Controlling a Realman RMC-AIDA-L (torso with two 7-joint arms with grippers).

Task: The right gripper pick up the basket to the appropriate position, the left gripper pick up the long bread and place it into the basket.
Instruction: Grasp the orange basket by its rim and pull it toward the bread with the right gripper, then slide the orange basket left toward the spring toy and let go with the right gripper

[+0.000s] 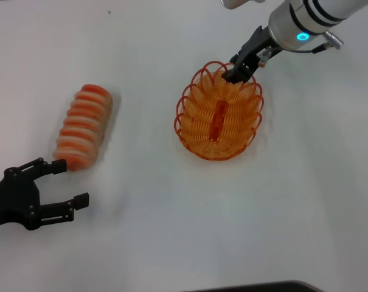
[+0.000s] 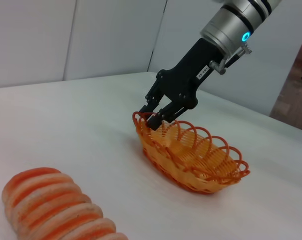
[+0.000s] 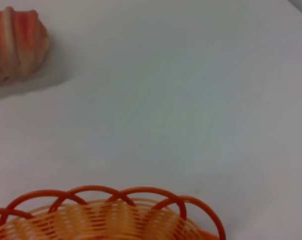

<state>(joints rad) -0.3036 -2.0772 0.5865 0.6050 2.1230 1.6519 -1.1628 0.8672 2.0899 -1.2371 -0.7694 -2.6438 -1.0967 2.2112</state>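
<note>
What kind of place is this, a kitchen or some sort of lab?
Most likely a robot test lab, not a kitchen. The white table is bare except for a toy long bread and an orange basket. Plain pale wall panels stand behind it, and two black robot grippers work there.

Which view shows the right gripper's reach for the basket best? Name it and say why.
The left wrist view: from the side, the right gripper is closing on the rim of the basket. The head view shows it from above at the far rim. The right wrist view shows only rim loops, no fingers.
</note>
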